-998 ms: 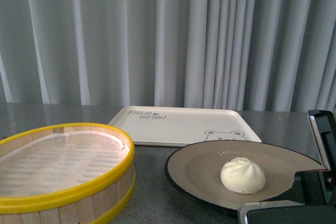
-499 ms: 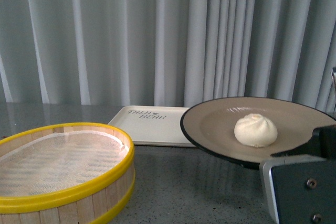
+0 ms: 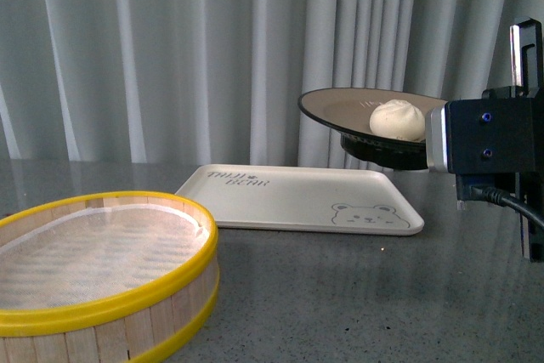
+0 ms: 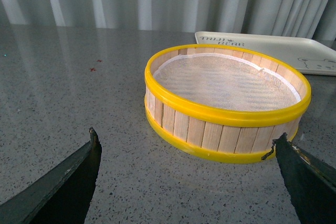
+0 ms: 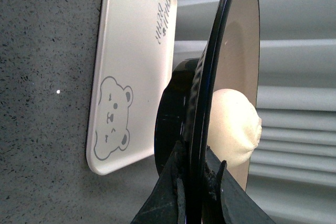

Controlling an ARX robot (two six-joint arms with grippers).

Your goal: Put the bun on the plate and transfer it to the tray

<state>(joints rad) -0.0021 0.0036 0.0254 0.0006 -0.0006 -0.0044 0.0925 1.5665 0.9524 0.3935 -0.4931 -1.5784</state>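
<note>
The cream-white bun sits on the tan plate with a black rim. My right gripper is shut on the plate's near rim and holds it in the air, above the right end of the cream tray with the bear face. In the right wrist view the jaws pinch the black rim, the bun rests on the plate, and the tray lies below. My left gripper is open and empty over the table, in front of the steamer basket.
A round yellow-rimmed wooden steamer basket stands at the front left on the dark speckled table; it also shows in the left wrist view. Grey curtains hang behind the table.
My right gripper has lifted the plate with the bun from the table, up and back, to a spot above the tray's right end. The basket and tray have not moved.
</note>
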